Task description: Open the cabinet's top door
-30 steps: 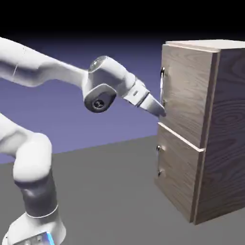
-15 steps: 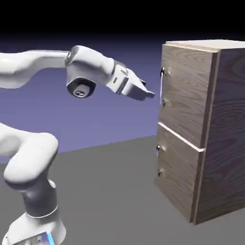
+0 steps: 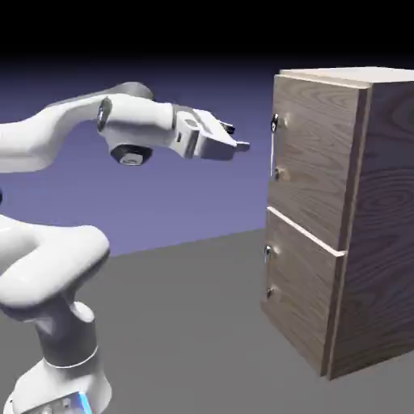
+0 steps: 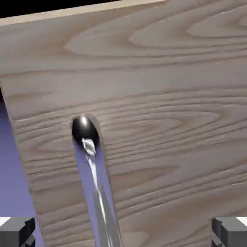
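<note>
Wood top door [image 3: 311, 158] clear of tool [image 3: 239, 146]

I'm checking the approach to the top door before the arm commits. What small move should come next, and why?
Probably ease the open gripper straight toward the handle on the top door. It stands short of the cabinet, level with the bar, and the door looks shut; in the hand view the handle sits between the fingertips, off-centre.

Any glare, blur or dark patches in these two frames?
Exterior view: sharp and evenly lit; a black band fills the top above the backdrop; the handle is a thin bright sliver. Hand view: the handle mirrors the backdrop with a white glare streak; the top door fills the frame, its grain crisp.
</note>
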